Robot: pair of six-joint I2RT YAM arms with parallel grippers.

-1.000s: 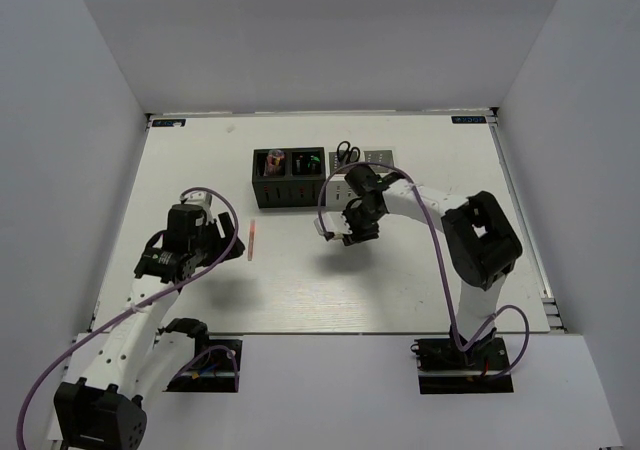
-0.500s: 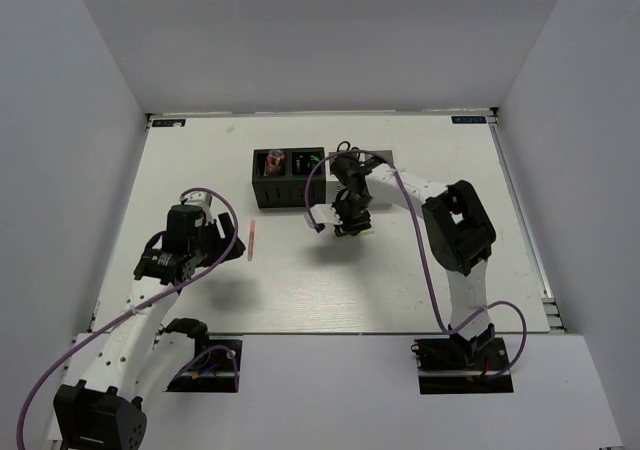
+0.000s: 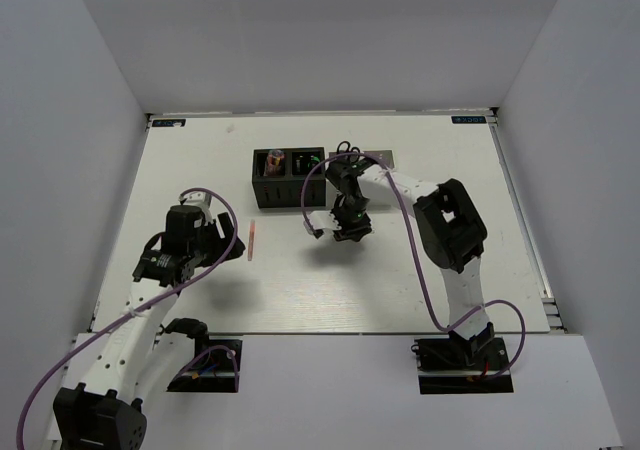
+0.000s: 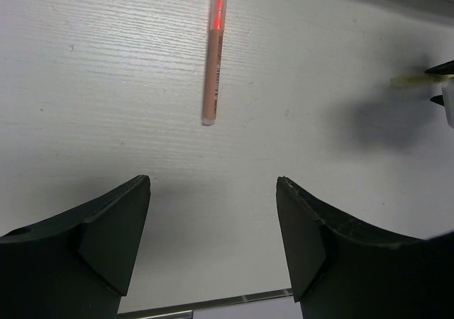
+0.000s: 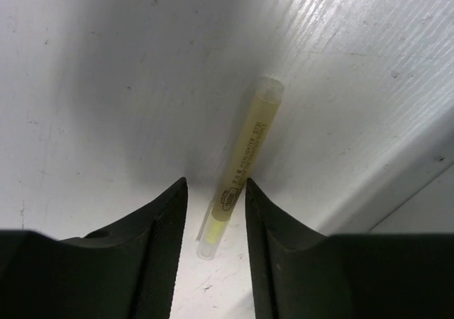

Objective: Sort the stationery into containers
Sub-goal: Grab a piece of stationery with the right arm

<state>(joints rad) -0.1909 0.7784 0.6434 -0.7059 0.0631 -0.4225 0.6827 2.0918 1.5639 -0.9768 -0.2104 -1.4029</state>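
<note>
A thin yellowish stick [image 5: 241, 166] lies on the white table between the fingers of my right gripper [image 5: 216, 184]. The jaws are open and straddle it, with a gap on the left side only. In the top view the right gripper [image 3: 345, 230] is low over the table just in front of the containers [image 3: 290, 192]. The two black cups show; the white ones [image 3: 380, 157] are partly hidden by the arm. Black-handled scissors [image 3: 347, 150] stand in one. A pink stick [image 3: 251, 240] lies ahead of my open, empty left gripper [image 3: 222, 242] and shows in the left wrist view [image 4: 213, 53].
The black cups hold some coloured items [image 3: 276, 159]. The table's near edge [image 4: 206, 305] runs just below the left fingers. White walls enclose the table on three sides.
My right arm has folded in and its gripper has shifted slightly left and settled over the yellowish stick. The left arm and the pink stick have not moved.
</note>
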